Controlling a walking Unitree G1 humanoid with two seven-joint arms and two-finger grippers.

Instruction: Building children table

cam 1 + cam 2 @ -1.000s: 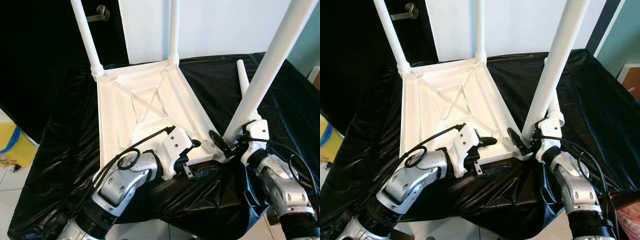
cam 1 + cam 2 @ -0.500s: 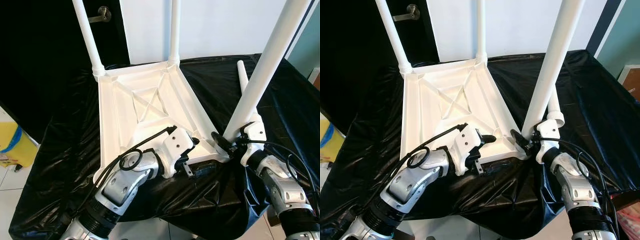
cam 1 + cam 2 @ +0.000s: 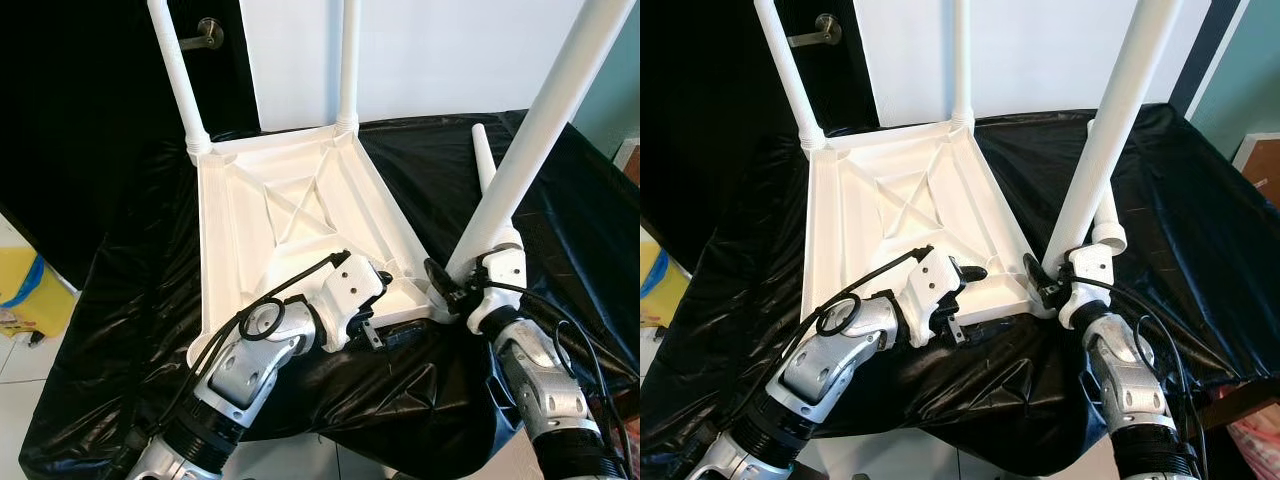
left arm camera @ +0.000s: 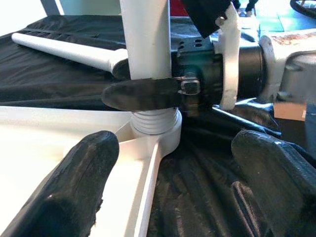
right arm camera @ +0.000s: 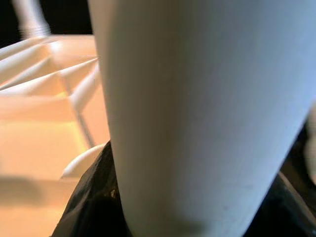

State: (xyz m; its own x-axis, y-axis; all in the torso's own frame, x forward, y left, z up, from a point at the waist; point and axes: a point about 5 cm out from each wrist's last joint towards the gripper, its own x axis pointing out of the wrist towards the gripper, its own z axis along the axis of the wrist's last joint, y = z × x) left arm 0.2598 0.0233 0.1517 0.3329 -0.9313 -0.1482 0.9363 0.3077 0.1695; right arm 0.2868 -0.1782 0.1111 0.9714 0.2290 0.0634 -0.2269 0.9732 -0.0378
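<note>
Three legs are seen standing up from an upturned white tabletop (image 3: 290, 225), which is laid on a black cloth (image 3: 130, 300). A fourth leg (image 3: 486, 165) is left lying loose on the cloth beyond the near right corner. At that corner, the near leg (image 3: 520, 160) is clasped just above its threaded base by the right gripper (image 3: 447, 287), fingers closed around it. The left gripper (image 3: 385, 310) is held at the tabletop's near edge, fingers (image 4: 69, 190) spread apart, one over the tabletop and the other over the cloth, nothing grasped between them. A door handle (image 3: 207, 28) is visible behind.
</note>
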